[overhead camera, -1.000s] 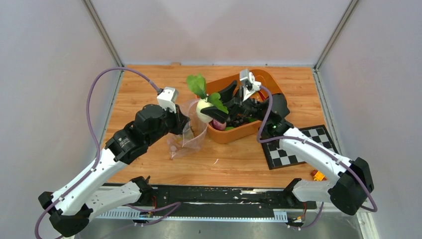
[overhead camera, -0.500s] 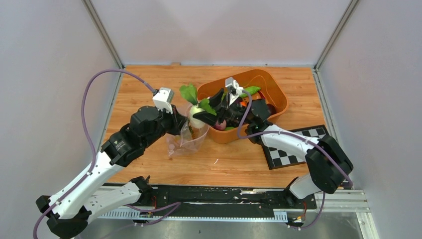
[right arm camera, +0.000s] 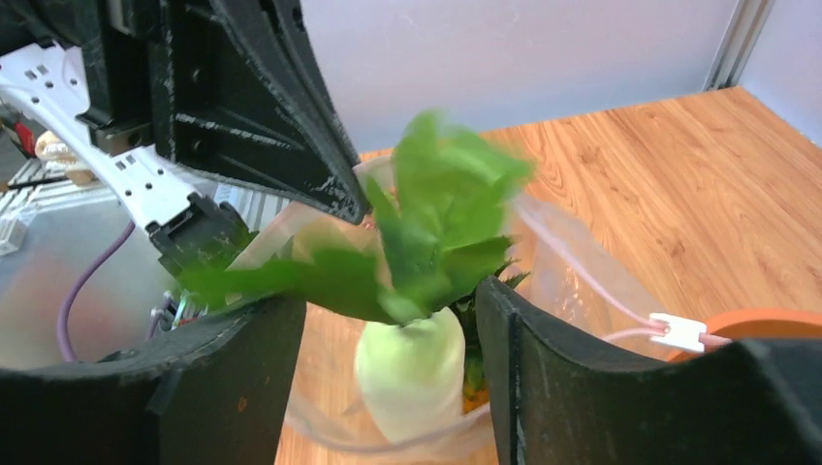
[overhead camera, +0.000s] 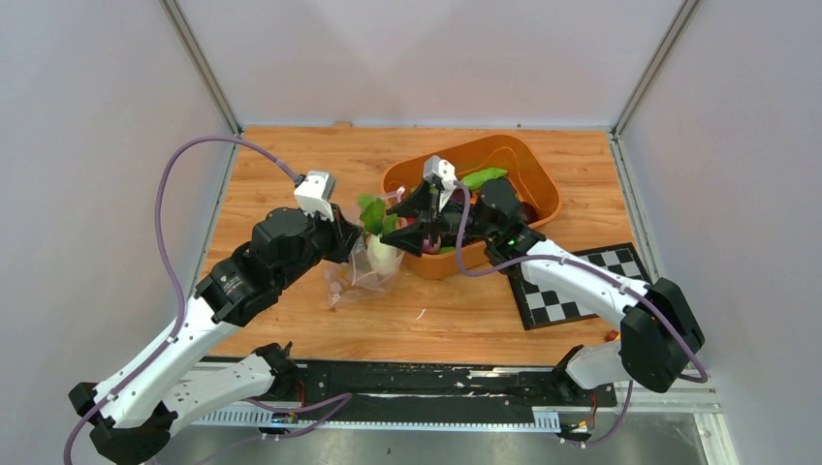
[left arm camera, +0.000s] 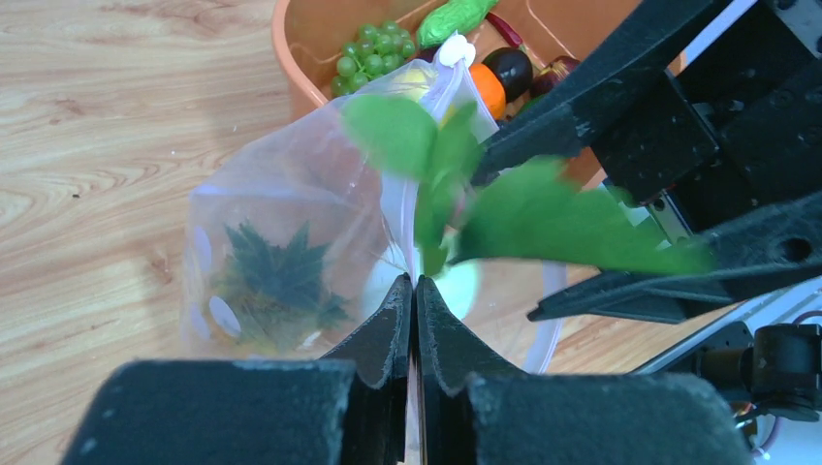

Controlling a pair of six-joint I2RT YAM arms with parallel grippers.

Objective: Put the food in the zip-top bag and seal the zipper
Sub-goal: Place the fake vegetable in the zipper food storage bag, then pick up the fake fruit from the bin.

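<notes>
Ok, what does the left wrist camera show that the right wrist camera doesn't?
Only the left wrist view: green grapes and an orange inside the orange tub. Only the right wrist view: the grey back wall, and the left arm's white link with its purple cable. Both: the white radish with green leaves in the mouth of the clear bag, and the right jaws standing open either side of it.

No readable text, label, brand or number on anything in view, from any of the cameras.
</notes>
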